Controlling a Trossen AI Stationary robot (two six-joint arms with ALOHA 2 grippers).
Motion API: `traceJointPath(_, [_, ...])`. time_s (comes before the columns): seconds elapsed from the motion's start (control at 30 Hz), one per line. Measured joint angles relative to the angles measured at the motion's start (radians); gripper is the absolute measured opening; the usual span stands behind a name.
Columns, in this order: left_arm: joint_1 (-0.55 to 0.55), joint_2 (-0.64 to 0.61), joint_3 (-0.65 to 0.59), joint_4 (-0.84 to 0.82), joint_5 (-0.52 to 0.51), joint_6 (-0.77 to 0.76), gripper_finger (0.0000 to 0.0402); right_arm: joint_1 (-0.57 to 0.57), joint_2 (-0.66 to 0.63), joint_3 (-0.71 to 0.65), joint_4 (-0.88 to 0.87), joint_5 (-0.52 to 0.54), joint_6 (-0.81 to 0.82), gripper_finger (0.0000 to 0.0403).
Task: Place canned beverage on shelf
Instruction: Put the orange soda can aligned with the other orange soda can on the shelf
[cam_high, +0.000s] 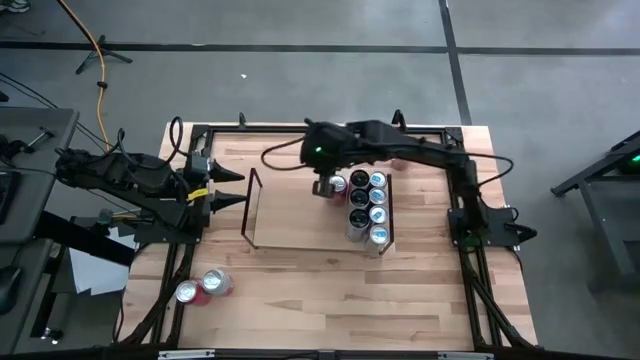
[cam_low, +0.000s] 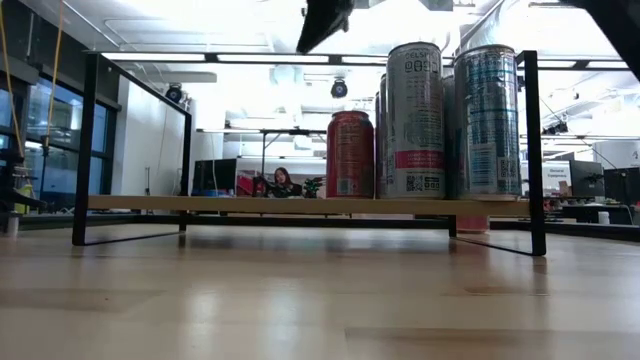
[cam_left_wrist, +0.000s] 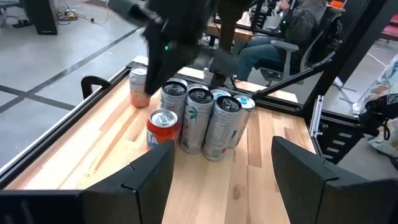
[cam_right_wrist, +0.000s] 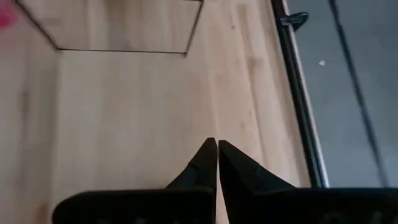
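The right gripper (cam_high: 323, 187) hangs over the shelf near the middle of the high view, its fingers (cam_right_wrist: 208, 163) pressed together and pinching nothing; in its own wrist view only bare wood shows beyond the tips. It sits just to the left of the cluster of cans (cam_high: 367, 208) in the high view, right beside a short red can (cam_low: 350, 154) at the cluster's upper-left corner. It does not touch that can.

The cluster stands on the right-hand end of the shelf (cam_high: 300, 225), packed in two rows against the black wire frame there. In the low view the red can stands upright on the board next to taller silver cans, and the left part of the board is bare.

The left gripper (cam_high: 232, 188) waits at the left edge of the high view, just outside the shelf's left wire frame, fingers (cam_left_wrist: 144, 180) spread and holding nothing.

Two more cans (cam_high: 202, 287) lie on the tabletop at the lower left of the high view, well apart from the shelf.

The step in hand looks like the end of a placement: a can is set down and the right arm is empty. The next move probably calls for an arm to reach the lower-left pair, open around one can, and carry it to the free space beside the cluster.
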Motion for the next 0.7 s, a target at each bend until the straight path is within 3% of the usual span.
traceJointPath(0.2, [0.001, 0.0, 0.0, 0.005, -0.018, -0.005, 0.0225, 0.009, -0.082, 0.0, -0.087, -0.092, 0.008, 0.0])
traceJointPath(0.47, [0.001, 0.011, 0.0, 0.096, -0.014, 0.037, 0.0225, 0.049, -0.204, -0.059, -0.14, -0.089, 0.055, 0.0])
traceJointPath(0.57, [0.001, 0.019, 0.0, 0.136, -0.012, 0.075, 0.0225, 0.072, -0.309, -0.207, -0.065, -0.086, 0.104, 0.0])
traceJointPath(0.7, [0.002, 0.021, -0.047, 0.294, 0.012, 0.142, 0.0225, 0.127, -0.521, -0.537, 0.167, -0.042, 0.222, 0.0])
